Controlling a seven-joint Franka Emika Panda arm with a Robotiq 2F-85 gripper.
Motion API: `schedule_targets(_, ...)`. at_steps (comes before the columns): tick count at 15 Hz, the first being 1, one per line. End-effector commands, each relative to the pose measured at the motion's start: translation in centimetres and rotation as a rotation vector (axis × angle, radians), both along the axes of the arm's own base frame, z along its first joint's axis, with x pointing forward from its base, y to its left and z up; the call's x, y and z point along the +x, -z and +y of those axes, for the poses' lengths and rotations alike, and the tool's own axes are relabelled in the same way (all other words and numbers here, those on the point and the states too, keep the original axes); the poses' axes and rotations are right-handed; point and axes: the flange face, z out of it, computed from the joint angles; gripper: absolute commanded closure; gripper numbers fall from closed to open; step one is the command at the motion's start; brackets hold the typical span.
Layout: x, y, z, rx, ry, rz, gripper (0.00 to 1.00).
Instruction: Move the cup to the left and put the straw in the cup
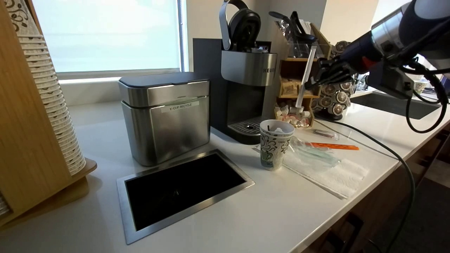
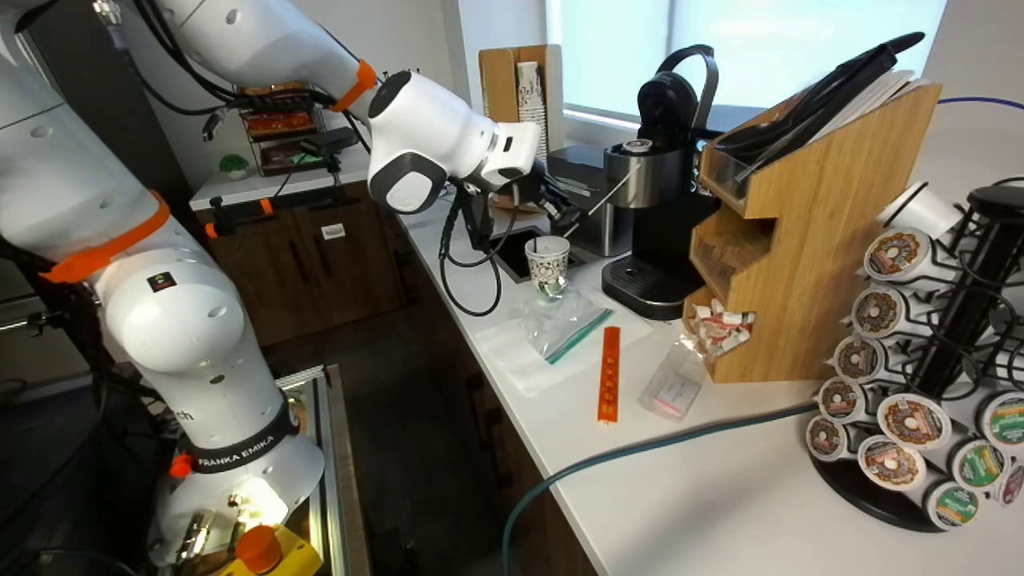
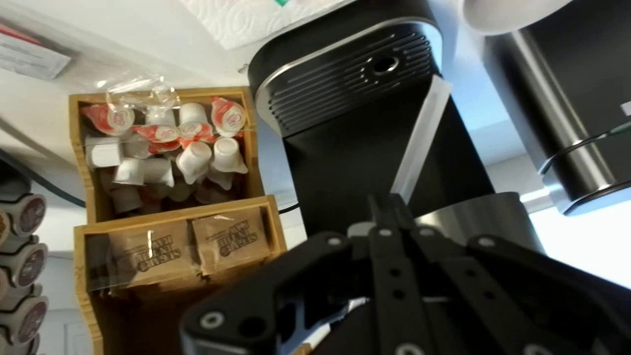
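Note:
The whitish patterned cup (image 1: 272, 151) stands upright on the counter in front of the coffee maker, with something white and a thin dark piece showing inside it. It also shows in an exterior view (image 2: 549, 268). My gripper (image 1: 308, 84) is shut on a long pale straw (image 1: 308, 65), above the counter and higher than the cup. The straw is tilted and sticks out on both sides of the fingertips in both exterior views. In the wrist view the fingertips (image 3: 389, 202) are together and the straw (image 3: 422, 135) extends up from them. A rounded white thing (image 3: 512, 12) is cut off there.
The coffee maker (image 1: 248, 68) and brushed-metal canister (image 1: 179, 123) stand behind the cup, with a metal-framed opening (image 1: 191, 210) beside it. A clear bag (image 2: 560, 320), orange strip (image 2: 609, 376) and paper towel lie nearby. A wooden organizer (image 2: 808, 280) and pod rack (image 2: 932, 336) stand further along.

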Motion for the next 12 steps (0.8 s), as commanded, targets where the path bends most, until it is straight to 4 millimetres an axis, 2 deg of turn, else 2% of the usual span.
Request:
schedule_targets(1,0.0,0.1,0.6,0.014,-0.022,0.019,1.0)
schedule_targets(5,0.1,0.1,0.7,0.02,-0.026,0.022,1.0)
schedule_targets(6,0.2,0.8,0.7,-0.008,-0.009,0.014,1.0)
schedule_targets(12,-0.5,2.8,4.4,-0.163,-0.114,0.016,1.0)
